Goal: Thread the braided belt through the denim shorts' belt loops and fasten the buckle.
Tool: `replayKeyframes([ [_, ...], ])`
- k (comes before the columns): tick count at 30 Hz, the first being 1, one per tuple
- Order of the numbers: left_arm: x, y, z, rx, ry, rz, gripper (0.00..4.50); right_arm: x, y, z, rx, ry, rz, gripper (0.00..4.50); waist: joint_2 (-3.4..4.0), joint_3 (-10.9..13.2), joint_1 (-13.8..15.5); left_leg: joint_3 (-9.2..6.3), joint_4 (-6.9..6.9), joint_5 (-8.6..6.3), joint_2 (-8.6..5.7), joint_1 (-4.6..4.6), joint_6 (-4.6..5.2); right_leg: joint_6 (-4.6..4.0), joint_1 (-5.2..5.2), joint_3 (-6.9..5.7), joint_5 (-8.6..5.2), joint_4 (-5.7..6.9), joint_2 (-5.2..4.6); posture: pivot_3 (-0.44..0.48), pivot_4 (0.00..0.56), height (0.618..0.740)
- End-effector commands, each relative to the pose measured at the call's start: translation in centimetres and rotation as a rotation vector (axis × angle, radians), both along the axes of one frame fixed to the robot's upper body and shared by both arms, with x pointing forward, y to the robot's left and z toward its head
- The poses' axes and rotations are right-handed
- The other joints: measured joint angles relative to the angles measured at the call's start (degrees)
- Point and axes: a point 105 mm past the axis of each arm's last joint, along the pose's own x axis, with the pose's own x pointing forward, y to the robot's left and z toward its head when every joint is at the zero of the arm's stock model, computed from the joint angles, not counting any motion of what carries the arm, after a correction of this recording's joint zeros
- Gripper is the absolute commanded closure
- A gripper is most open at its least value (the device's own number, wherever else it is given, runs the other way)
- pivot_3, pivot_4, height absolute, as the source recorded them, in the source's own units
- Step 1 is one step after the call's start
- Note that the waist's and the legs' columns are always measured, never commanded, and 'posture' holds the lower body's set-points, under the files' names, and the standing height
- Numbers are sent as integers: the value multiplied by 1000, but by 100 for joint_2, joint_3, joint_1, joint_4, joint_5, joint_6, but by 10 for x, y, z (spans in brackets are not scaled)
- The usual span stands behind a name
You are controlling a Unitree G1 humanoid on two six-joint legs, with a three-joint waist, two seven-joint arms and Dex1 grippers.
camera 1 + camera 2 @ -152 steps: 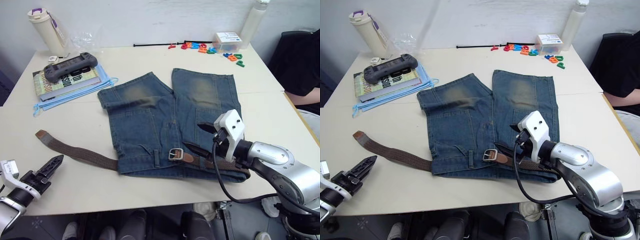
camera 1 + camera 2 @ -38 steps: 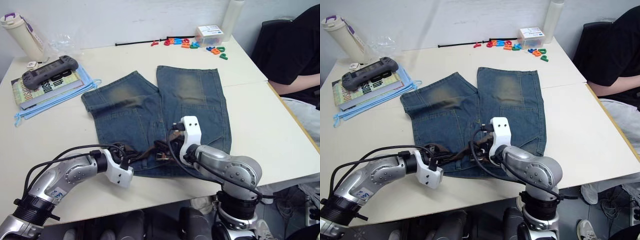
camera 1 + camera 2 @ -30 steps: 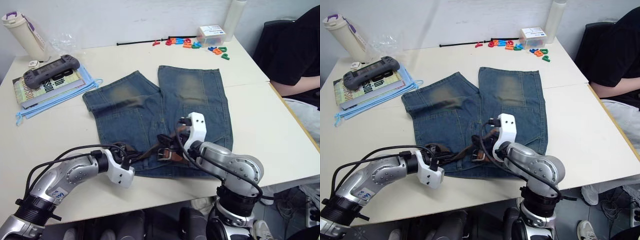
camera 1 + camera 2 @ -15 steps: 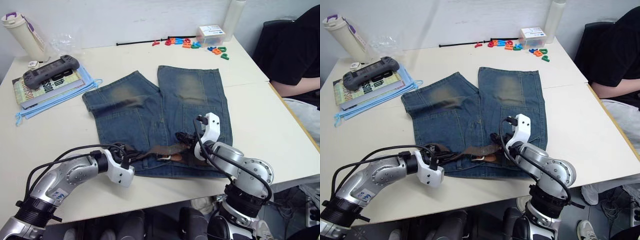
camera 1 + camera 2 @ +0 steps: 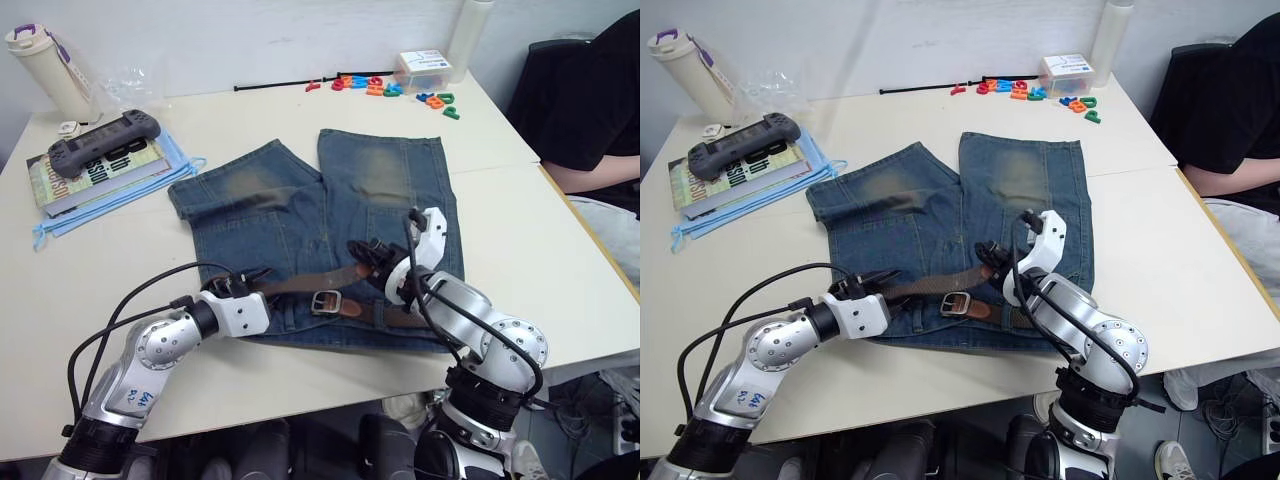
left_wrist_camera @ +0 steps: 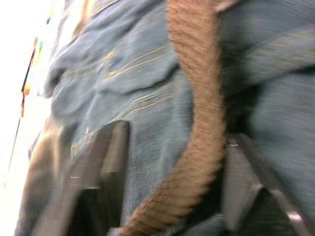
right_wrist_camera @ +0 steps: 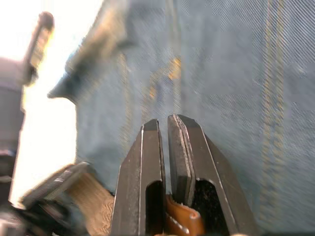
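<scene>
Belt (image 5: 300,286) is lying across the waistband of the shorts (image 5: 330,225) on the table (image 5: 90,270), buckle (image 5: 322,302) midway. Left wrist view is showing left fingers (image 6: 110,167) spread wide, straddling the braid. Right wrist view is showing right fingers (image 7: 150,162) pinching the tan tip (image 7: 179,221), nearly closed.

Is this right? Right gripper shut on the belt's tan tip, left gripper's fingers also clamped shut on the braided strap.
Not quite. In the left wrist view the left gripper is open, its fingers spread either side of the braided belt. The right gripper is shut on the tan tip, as the right wrist view shows.
</scene>
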Motion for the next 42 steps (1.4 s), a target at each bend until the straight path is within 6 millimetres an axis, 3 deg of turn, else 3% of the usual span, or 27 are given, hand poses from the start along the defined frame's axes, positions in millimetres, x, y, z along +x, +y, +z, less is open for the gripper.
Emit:
replayKeyframes([
  [1, -10, -4, 42, -303, 91, -6, 1792, -4, 37, 52, 231, -93, 103, 4500, 1, 1, -2, -1, 0, 0, 0, -3, 0, 0, -1, -2, 0, -2, 0, 0, 150, 714],
  [5, -39, -16, 85, -665, 370, -181, 1792, 1, 39, 69, 287, -108, 120, 4500, -1, 2, -82, 2, 10, 3, 1, -17, -6, 4, -10, 6, 2, -7, -1, 0, 150, 714],
  [9, -76, -17, 100, -839, 814, -372, 1792, 6, 44, 70, 295, -94, 137, 4500, -1, 2, -180, -3, 8, 9, 6, -13, -16, 3, -9, 8, 2, -9, 6, 0, 150, 714],
  [13, -85, -10, 123, -996, 965, -441, 1792, 8, 49, 68, 300, -84, 150, 4500, 1, 3, -205, -1, 7, 9, 8, -12, -15, 2, -9, 16, 1, -12, 8, 0, 150, 714],
  [15, -79, -5, 120, -996, 952, -387, 1792, 9, 50, 68, 301, -85, 153, 4500, 1, 3, -197, 0, 8, 8, 6, -11, -14, 2, -9, 20, 1, -10, 6, 0, 150, 714],
  [19, -47, 18, 92, -924, 842, -126, 1792, 9, 52, 68, 300, -87, 156, 4500, 1, 3, -168, 17, 6, -2, 0, -12, 6, 2, -26, 33, 1, -1, 7, 0, 150, 714],
  [21, -37, 27, 77, -834, 787, -31, 1792, 9, 52, 68, 293, -86, 157, 4500, 0, 3, -153, 38, 1, -2, -2, -18, 8, 2, -52, 51, 1, 10, 8, 0, 150, 714],
  [24, -13, 53, 52, -514, 539, 136, 1792, 8, 51, 65, 287, -79, 154, 4500, -1, 3, -145, 74, -1, -1, -3, -27, 8, 2, -85, 83, 1, 25, 8, 0, 150, 714],
  [27, -3, 58, 57, -423, 350, 135, 1792, 6, 50, 63, 284, -73, 156, 4500, -1, 3, -151, 94, -4, -2, 3, -29, 11, 2, -98, 97, 1, 26, 7, 0, 150, 714],
  [31, -5, 51, 80, -431, 215, 74, 1792, 3, 49, 58, 276, -60, 156, 4500, -5, 0, -147, 96, 3, -3, 9, -65, 10, 5, -127, 96, 3, 22, 5, 0, 150, 714],
  [35, -19, 52, 96, -491, 301, 28, 1792, 5, 47, 54, 266, -47, 143, 4500, -10, -2, -161, 100, 13, 0, 8, -100, 5, 8, -164, 96, 5, 37, 2, 0, 150, 714],
  [39, -41, 70, 82, -364, 417, 15, 1792, 10, 46, 53, 267, -42, 135, 4500, -9, -2, -232, 104, 12, 2, 10, -97, 2, 7, -166, 97, 5, 40, 4, 0, 150, 714],
  [42, -52, 80, 76, -385, 512, 32, 1792, 14, 47, 53, 271, -42, 135, 4500, -9, -1, -266, 110, 9, 2, 11, -94, 2, 6, -166, 96, 4, 41, 4, 0, 150, 714],
])
